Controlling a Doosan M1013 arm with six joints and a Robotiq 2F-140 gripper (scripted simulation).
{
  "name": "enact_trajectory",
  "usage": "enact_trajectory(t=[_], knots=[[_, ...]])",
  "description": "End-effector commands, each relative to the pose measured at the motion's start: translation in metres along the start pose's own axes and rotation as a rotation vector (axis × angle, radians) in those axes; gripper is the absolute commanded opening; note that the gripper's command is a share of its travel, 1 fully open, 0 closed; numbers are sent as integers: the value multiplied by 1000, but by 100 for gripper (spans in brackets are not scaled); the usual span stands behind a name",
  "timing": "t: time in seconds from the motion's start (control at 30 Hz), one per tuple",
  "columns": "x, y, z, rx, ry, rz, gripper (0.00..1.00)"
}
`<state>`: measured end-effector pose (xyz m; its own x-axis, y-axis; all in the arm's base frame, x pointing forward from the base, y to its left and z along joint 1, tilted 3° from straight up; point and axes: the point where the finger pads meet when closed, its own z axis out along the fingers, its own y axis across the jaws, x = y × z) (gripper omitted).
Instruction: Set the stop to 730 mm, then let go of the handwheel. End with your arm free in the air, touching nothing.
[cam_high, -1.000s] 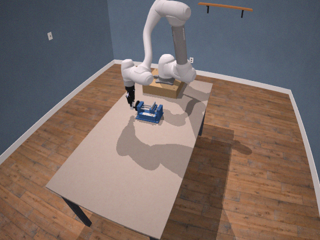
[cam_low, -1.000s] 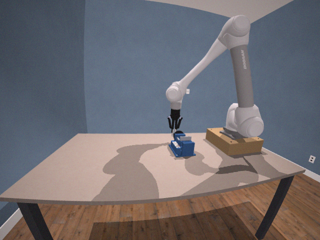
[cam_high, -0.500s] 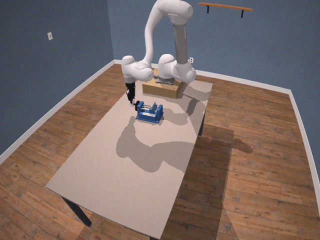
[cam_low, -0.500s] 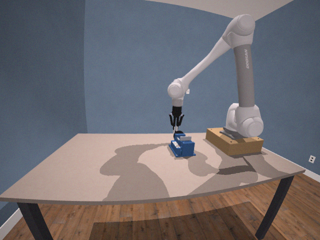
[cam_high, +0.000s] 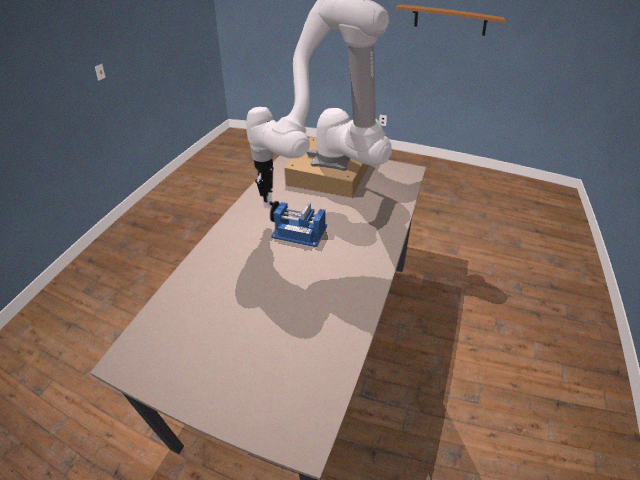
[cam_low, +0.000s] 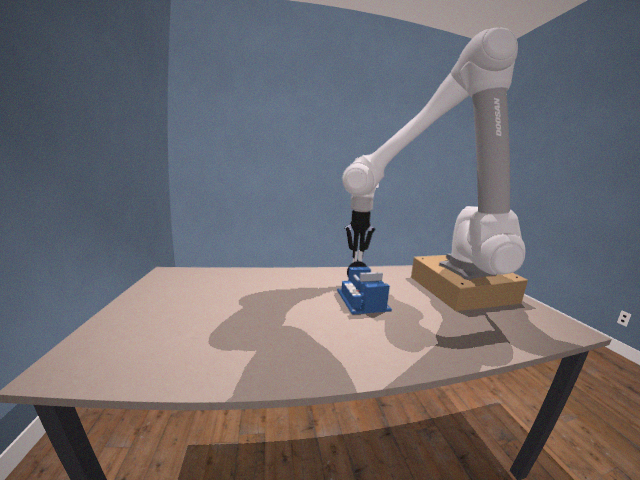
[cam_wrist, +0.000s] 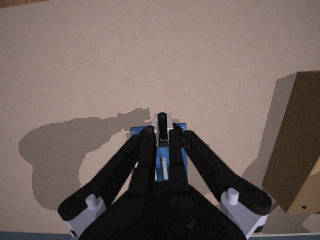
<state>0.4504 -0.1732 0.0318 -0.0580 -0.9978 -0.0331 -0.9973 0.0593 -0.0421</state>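
Note:
A small blue stop fixture (cam_high: 299, 223) with a grey stop plate (cam_high: 307, 210) on its rails sits on the table near the robot's base. It also shows in the exterior view (cam_low: 364, 294). Its black handwheel (cam_high: 273, 205) is at the fixture's left end. My gripper (cam_high: 266, 201) points down at that end and is shut on the handwheel's handle. In the wrist view the fingers close on the black handle (cam_wrist: 162, 125) above the blue body (cam_wrist: 160, 160). The scale reading is too small to tell.
The arm stands on a wooden block (cam_high: 325, 175) at the table's far end, just behind the fixture; it shows at the right edge of the wrist view (cam_wrist: 295, 145). The table edge (cam_high: 408, 217) runs to the left of the fixture.

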Motion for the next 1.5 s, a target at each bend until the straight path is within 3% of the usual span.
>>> enact_trajectory(t=[0.0,0.67,1.47], knots=[[0,10,4,-2,0,-1,4],[0,23,43,-2,0,-1,4],[0,-15,63,-2,0,-1,4]])
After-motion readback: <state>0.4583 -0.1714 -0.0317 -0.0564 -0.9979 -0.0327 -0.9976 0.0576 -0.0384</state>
